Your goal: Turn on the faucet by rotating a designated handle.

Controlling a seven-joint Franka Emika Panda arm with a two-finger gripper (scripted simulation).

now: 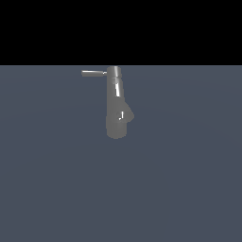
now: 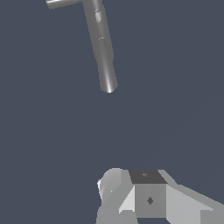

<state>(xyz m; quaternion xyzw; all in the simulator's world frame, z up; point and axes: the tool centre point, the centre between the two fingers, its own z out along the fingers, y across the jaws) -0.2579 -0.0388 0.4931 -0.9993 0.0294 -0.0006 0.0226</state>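
Faucet: you are looking at 1 grey metallic upright cylinder (image 1: 116, 106), standing on the flat slate-blue floor (image 1: 179, 189), widening toward a rounded base with a small bulge on the exterior view's right.
Handle: 1 thin short grey metal rod (image 1: 93, 73) is sticking sideways from the faucet's narrow top end, toward the exterior view's left.
Wrist view: the faucet (image 2: 101, 43) and handle (image 2: 61, 3) are showing well apart from the gripper parts.
Gripper: you are seeing only pale grey blocky pieces of the gripper (image 2: 146, 199); it is touching nothing.
Jaws: you cannot tell whether they are wide or narrow.
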